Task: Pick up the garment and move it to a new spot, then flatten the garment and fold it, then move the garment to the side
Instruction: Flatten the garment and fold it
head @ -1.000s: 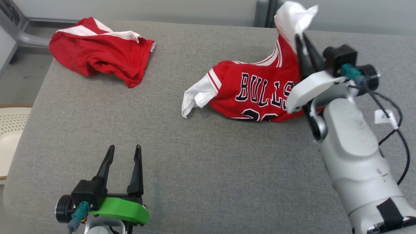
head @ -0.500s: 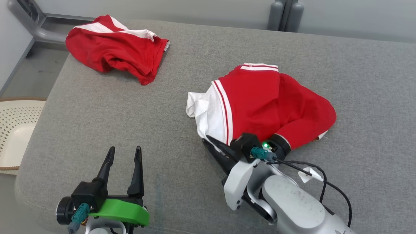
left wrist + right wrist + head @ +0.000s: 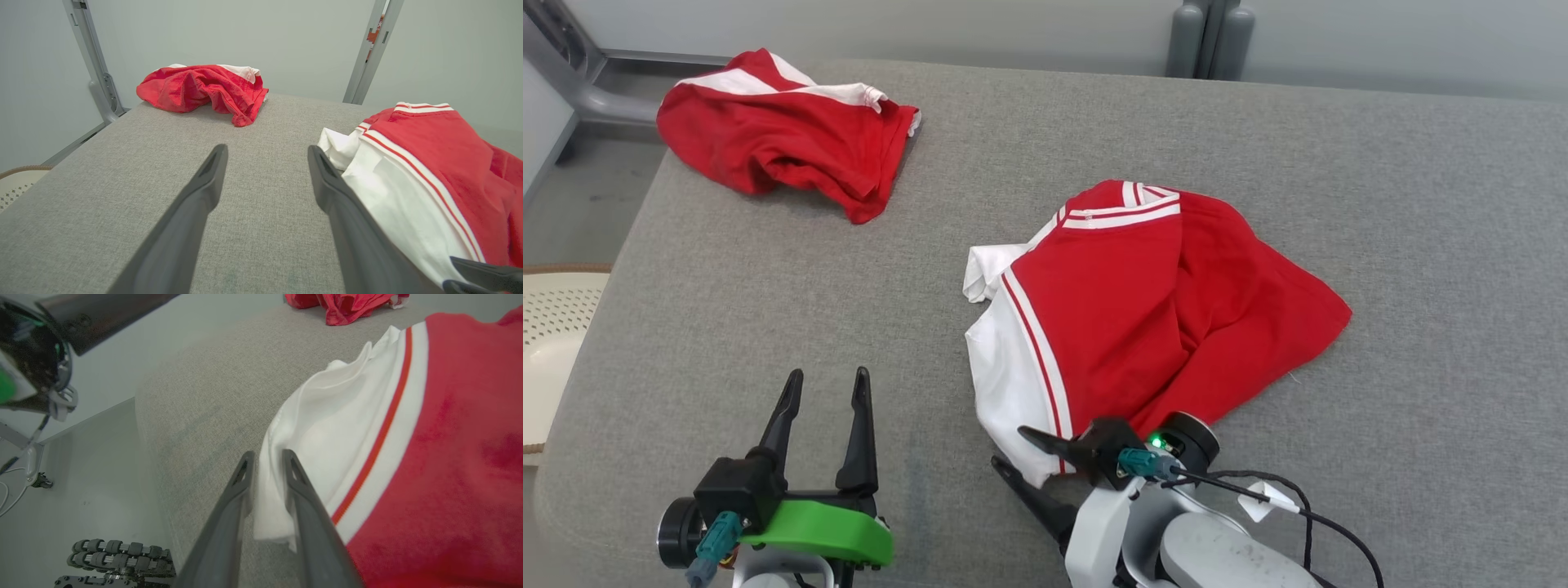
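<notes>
The garment (image 3: 1160,302), a red jersey with white sleeves and striped trim, lies crumpled on the grey table's middle, back side up. Its white sleeve corner reaches toward the near edge. My right gripper (image 3: 1008,447) sits low at that corner, jaws parted, the white hem loose between its fingers. In the right wrist view the hem of the garment (image 3: 449,437) hangs slack inside the right gripper (image 3: 266,454). My left gripper (image 3: 827,374) is open and empty over bare table at the near left, left of the garment (image 3: 441,163); the left gripper (image 3: 267,149) points toward the far edge.
A second red and white garment (image 3: 784,143) lies bunched at the table's (image 3: 1258,122) far left corner. A cream perforated basket (image 3: 556,327) stands beyond the table's left edge. Grey metal posts (image 3: 1209,37) rise behind the far edge.
The right arm brought the garment down from a raised hold and toward the near edge, where it now lies, and its jaws have parted. The head camera shifted. The left gripper stayed put.
</notes>
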Tool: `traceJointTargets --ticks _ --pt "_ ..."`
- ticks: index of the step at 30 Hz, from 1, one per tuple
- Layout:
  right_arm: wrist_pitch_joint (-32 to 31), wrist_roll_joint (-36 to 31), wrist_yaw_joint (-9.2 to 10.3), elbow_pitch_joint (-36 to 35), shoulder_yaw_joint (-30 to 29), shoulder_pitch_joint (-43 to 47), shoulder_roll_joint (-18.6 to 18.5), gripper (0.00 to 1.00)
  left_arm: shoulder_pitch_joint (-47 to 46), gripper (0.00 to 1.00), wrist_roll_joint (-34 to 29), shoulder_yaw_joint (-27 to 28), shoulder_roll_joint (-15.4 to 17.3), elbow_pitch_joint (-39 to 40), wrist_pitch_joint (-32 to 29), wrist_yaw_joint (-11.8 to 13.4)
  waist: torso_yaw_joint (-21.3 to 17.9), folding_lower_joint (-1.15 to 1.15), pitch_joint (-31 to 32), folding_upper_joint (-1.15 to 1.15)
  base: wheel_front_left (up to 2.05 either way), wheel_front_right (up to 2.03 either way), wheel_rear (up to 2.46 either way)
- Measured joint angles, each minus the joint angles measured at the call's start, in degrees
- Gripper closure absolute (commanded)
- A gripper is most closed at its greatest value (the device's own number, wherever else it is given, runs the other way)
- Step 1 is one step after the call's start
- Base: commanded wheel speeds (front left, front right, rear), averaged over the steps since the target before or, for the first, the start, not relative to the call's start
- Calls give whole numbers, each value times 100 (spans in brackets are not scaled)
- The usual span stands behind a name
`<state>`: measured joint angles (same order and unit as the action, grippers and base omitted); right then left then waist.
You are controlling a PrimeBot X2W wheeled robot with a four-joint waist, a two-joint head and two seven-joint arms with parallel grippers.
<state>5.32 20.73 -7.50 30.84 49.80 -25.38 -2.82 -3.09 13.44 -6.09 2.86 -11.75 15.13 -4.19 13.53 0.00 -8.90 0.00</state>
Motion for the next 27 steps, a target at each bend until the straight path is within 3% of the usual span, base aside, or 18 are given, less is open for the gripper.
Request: traceJointTargets --ticks 5,9,21,27 --pt "292 45 0 -64 -157 80 -2 0 1 0 -7 15 0 -25 0 -1 -155 0 66 0 0 0 0" --pt "599 31 0 -171 -612 194 3 0 0 0 -21 -1 0 -46 0 -12 -279 0 129 0 0 0 0" --pt "960 -964 0 -868 -3394 809 -3 0 -117 0 -27 -34 -1 -194 0 -63 -681 0 364 0 0 0 0" --pt "973 -1134 0 -1416 -4283 1437 -5 0 28 0 226 -15 -2 -203 0 -1 -811 0 580 0 0 0 0"
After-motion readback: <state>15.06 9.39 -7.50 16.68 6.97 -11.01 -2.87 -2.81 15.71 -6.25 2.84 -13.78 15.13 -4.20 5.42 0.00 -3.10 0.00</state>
